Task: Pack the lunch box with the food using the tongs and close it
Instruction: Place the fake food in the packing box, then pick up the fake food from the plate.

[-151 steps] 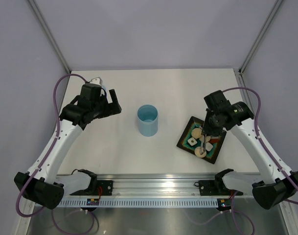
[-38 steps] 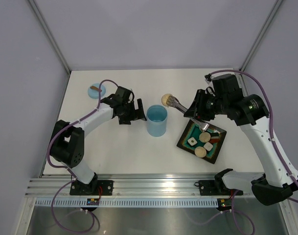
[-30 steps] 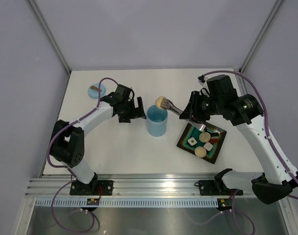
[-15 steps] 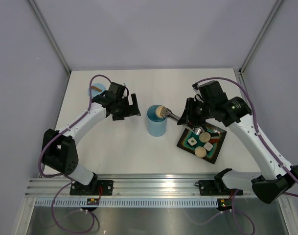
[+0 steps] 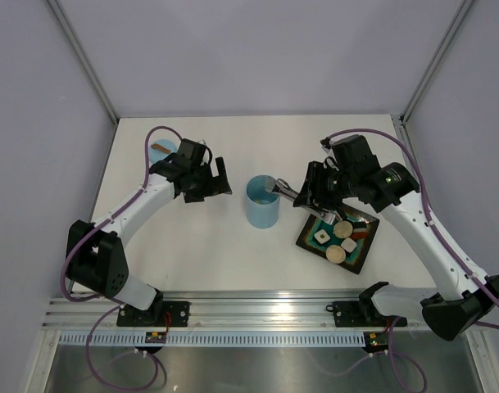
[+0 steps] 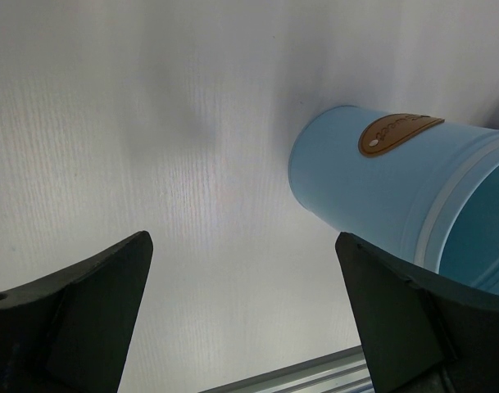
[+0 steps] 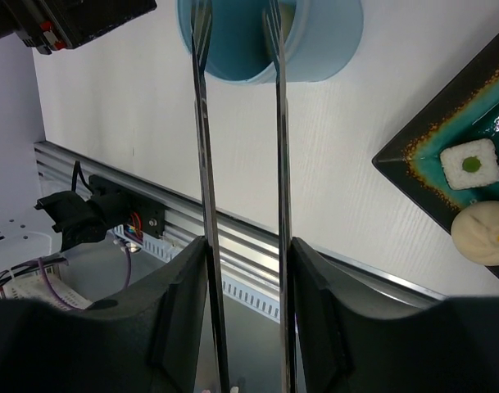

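Observation:
The light blue lunch box [image 5: 261,205] stands upright mid-table. My right gripper [image 5: 313,195] holds the silver tongs [image 7: 278,131], whose two arms stand apart with their tips inside the lunch box [image 7: 323,33] mouth. A beige sliver of food [image 7: 288,16] shows inside the rim by one tip. More food [image 5: 339,239], buns and white cubes, lies on the dark square plate [image 5: 308,237]. My left gripper [image 5: 216,178] hangs open just left of the lunch box [image 6: 372,196], nothing between its fingers [image 6: 85,311].
A small flat blue disc [image 5: 161,149] with a brown tab lies at the back left, partly behind the left arm. The plate [image 7: 413,155] sits right of the box, holding a white cube [image 7: 470,164] and a bun [image 7: 483,233]. An aluminium rail [image 5: 257,307] runs along the near edge.
The right arm carried a beige bun in the tongs leftward over the box; the tongs have now spread and the bun is out of their tips. The left gripper drew back left.

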You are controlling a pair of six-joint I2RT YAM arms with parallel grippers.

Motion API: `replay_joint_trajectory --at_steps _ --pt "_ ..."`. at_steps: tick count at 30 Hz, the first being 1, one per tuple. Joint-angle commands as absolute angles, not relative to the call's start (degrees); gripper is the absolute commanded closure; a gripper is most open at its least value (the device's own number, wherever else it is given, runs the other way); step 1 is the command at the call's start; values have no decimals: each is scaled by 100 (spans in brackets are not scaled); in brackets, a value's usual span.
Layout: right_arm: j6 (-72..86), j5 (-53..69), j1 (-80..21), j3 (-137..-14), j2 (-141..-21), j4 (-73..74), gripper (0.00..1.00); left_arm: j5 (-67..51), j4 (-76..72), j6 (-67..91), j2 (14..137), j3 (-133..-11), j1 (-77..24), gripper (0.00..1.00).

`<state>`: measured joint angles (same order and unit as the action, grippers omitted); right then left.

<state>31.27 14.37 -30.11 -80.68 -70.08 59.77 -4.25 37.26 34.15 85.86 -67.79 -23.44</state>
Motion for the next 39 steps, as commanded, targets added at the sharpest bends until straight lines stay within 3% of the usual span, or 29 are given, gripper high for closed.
replay_joint_trajectory --at_steps 1,5,6,13,22,39 --pt "3059 1345 -3076 -8262 -6900 5757 51 -325 3630 3419 8420 -6759 -2320 1" --pt "3094 810 -3076 -8402 -6706 5897 67 -290 3665 3401 8402 -6759 -2320 1" --pt "3120 443 -3076 -8472 -6671 6045 75 -273 3682 3393 8394 -6759 -2312 1" --pt "3646 -1493 -3067 -8438 -6302 7013 83 -106 3814 3270 8253 -6794 -2233 1" --pt "4350 -1671 -3067 -7603 -5881 7778 82 -26 3981 3111 8112 -6741 -2013 1" --pt "3771 -263 -3067 -6987 -6195 7752 61 -272 3753 3217 8200 -6566 -1986 1"
